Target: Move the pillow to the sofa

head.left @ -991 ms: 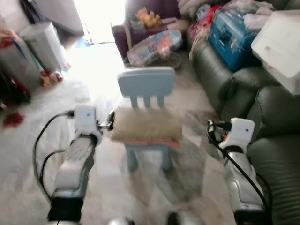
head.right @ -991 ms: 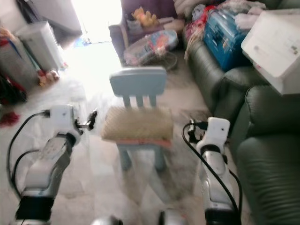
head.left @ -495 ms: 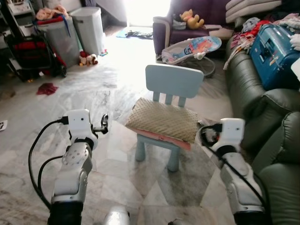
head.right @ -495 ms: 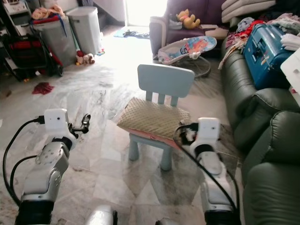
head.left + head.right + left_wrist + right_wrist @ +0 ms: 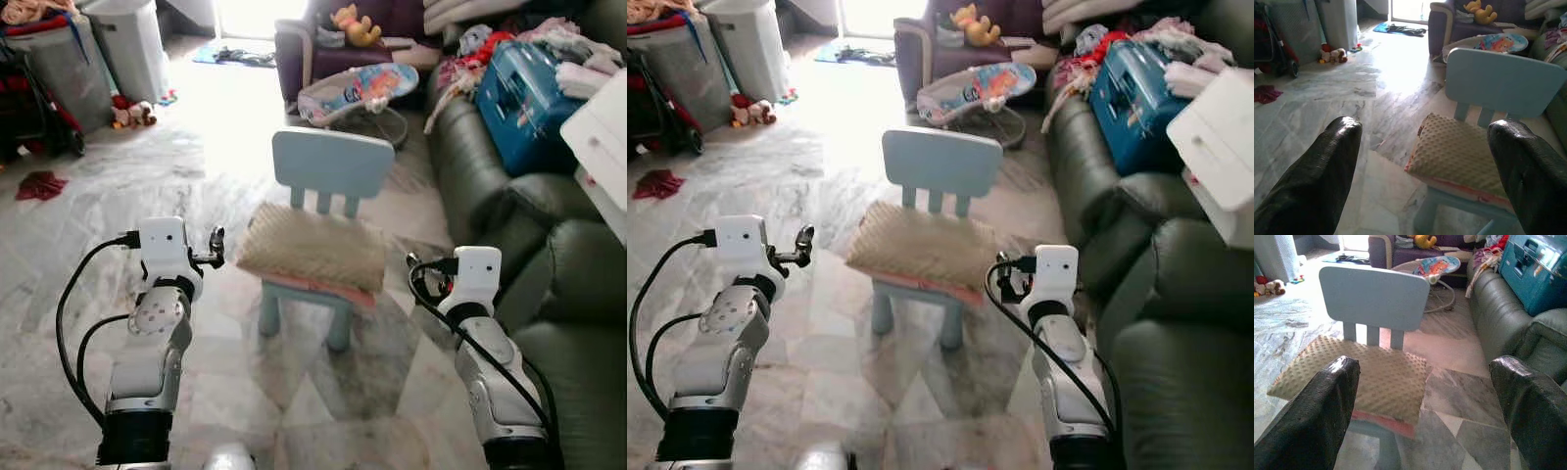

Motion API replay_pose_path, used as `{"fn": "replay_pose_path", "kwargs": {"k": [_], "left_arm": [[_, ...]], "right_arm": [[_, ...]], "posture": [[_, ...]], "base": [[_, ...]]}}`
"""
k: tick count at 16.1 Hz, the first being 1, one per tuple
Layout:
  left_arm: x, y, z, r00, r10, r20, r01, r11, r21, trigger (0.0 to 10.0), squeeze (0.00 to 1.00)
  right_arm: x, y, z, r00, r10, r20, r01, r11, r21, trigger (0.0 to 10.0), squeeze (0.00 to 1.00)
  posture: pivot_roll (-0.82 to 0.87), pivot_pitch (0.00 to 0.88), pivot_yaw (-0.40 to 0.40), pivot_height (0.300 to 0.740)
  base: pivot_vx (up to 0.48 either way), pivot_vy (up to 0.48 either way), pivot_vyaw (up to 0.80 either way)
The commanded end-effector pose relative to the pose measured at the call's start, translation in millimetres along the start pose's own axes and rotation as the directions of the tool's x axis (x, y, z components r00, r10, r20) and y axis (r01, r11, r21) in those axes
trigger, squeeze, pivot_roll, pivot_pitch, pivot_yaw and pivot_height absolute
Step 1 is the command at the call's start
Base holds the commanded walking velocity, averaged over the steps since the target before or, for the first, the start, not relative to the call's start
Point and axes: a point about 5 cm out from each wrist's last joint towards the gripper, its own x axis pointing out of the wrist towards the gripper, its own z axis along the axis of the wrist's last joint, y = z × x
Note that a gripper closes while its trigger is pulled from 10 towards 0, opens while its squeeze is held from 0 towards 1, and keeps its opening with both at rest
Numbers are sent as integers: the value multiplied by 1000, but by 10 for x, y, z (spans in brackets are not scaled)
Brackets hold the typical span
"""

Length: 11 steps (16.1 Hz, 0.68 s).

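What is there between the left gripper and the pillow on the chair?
Only bare marble floor; the left wrist view shows nothing between the left gripper and the pillow.

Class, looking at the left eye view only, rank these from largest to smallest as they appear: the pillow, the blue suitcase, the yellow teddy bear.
1. pillow
2. blue suitcase, close to the pillow in apparent size and farther off, so this order is unsure
3. yellow teddy bear, clearly smallest

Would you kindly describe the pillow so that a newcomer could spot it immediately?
Left of the dark green sofa, a small light blue chair stands on the marble floor. The pillow lies on its seat: beige, with a bumpy dotted top and a pink underside, the one cushion there.
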Motion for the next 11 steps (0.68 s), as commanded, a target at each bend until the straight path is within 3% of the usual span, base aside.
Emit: {"fn": "replay_pose_path", "kwargs": {"k": [1,3,7,11], "left_arm": [[-2,-24,-8,1000,-12,-3,12,1000,5,10000,0],[0,-48,1,1000,-22,0,22,1000,6,10000,0],[43,-74,30,999,-37,-1,37,999,4,10000,0],[42,-100,36,999,-42,-5,42,999,-16,10000,0]], "right_arm": [[6,6,-4,1000,-8,-11,8,1000,-4,10000,0],[33,-21,18,1000,-19,-2,19,1000,-6,10000,0],[54,-43,33,999,-37,1,37,999,0,10000,0],[73,-14,29,999,-32,-2,32,999,-2,10000,0]], "posture": [[28,0,-32,740],[26,0,-25,740],[21,0,-21,740],[27,0,-25,740]], "base": [[349,0,0],[386,0,-434],[398,0,0],[362,314,0]]}}
